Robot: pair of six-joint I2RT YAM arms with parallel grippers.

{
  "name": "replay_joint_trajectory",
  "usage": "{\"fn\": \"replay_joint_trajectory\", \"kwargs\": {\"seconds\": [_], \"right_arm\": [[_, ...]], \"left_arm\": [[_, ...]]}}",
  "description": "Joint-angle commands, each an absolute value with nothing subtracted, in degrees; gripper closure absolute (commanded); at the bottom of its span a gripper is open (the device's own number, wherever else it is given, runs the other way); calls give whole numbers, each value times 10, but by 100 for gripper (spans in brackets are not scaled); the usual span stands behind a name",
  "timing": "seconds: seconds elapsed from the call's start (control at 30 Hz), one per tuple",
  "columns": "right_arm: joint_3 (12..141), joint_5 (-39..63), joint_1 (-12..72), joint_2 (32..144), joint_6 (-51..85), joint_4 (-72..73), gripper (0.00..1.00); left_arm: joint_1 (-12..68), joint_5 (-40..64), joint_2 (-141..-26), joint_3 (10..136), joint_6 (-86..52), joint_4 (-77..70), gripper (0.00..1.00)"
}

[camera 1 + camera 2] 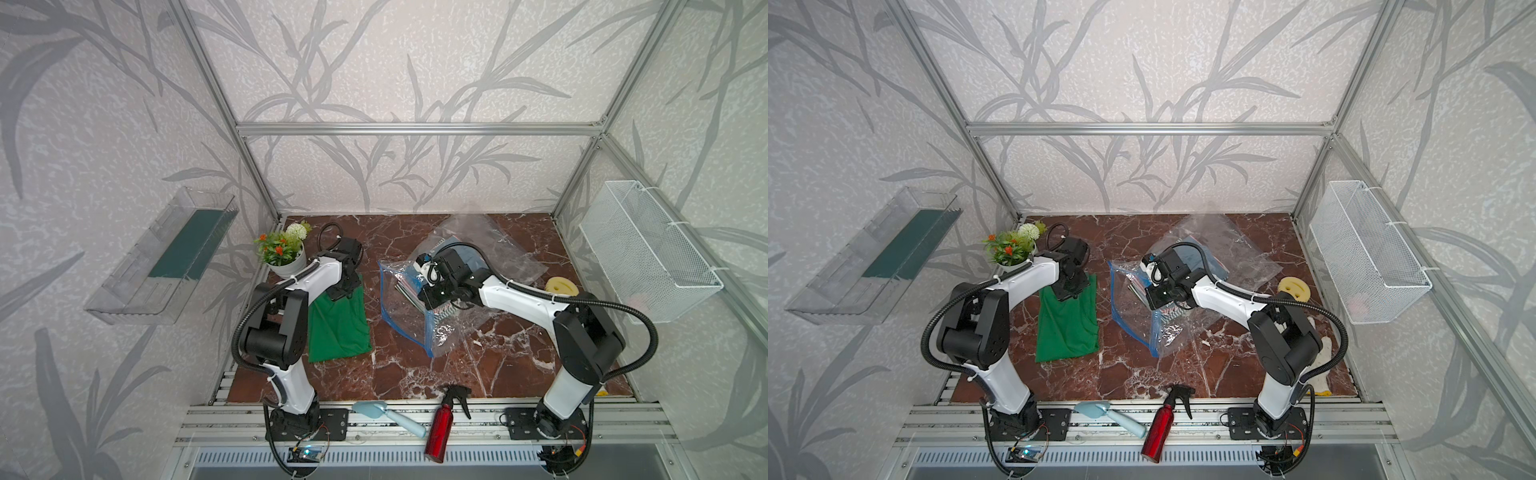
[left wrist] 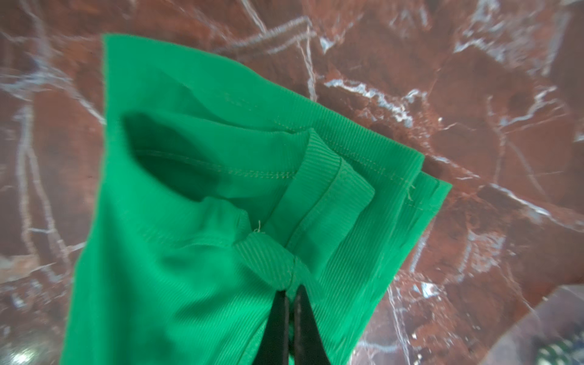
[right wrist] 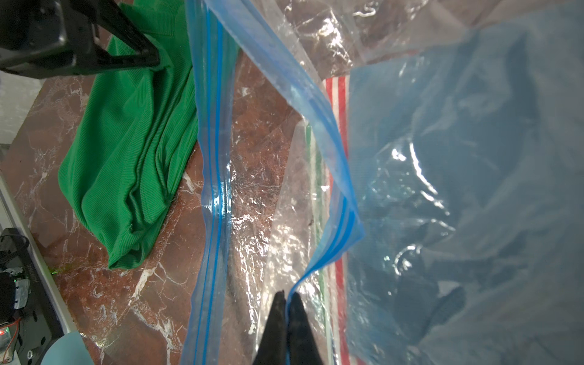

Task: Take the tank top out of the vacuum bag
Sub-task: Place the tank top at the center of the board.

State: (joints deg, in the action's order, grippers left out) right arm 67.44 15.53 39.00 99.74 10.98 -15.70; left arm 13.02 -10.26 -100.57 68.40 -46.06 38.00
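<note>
The green ribbed tank top lies flat on the red marble table, left of the vacuum bag and fully outside it. My left gripper is shut on a fold of its hem band at the far end of the tank top. The clear crinkly vacuum bag lies mid-table with its blue zip strip facing the tank top. My right gripper is shut on the upper blue strip, holding the mouth raised. A blue-grey garment and striped fabric stay inside.
A flower pot stands at the back left beside the left arm. A yellow sponge lies right of the bag. A red spray bottle and a pale blue brush rest on the front rail. A wire basket hangs on the right wall.
</note>
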Motion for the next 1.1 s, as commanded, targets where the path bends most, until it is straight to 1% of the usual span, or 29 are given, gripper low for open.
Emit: {"fn": "replay_joint_trajectory", "kwargs": {"seconds": [0.0, 0.13, 0.37, 0.57, 0.6, 0.67, 0.73, 0.83, 0.97, 1.07], "right_arm": [[677, 168, 389, 1000, 114, -169, 100], [679, 171, 389, 1003, 116, -169, 100], [680, 171, 391, 1001, 117, -175, 100], [678, 171, 391, 1002, 118, -177, 100], [679, 173, 391, 1002, 118, -177, 100], [681, 172, 392, 1003, 118, -178, 100], [682, 173, 393, 1004, 118, -180, 100], [686, 169, 393, 1004, 113, -187, 100], [686, 165, 393, 1005, 111, -189, 100], [690, 168, 394, 1011, 112, -189, 100]], "left_arm": [[132, -151, -957, 681, -461, 401, 100], [131, -174, -951, 696, -451, 401, 100], [131, -161, -1024, 750, -431, 390, 100], [131, -184, -1061, 778, -436, 389, 100], [131, -185, -1068, 782, -435, 389, 98], [130, -180, -1082, 790, -431, 393, 88], [130, -171, -1086, 792, -419, 386, 81], [130, -148, -1057, 775, -387, 346, 74], [130, -127, -998, 753, -345, 327, 67], [130, -103, -951, 723, -335, 335, 67]]}}
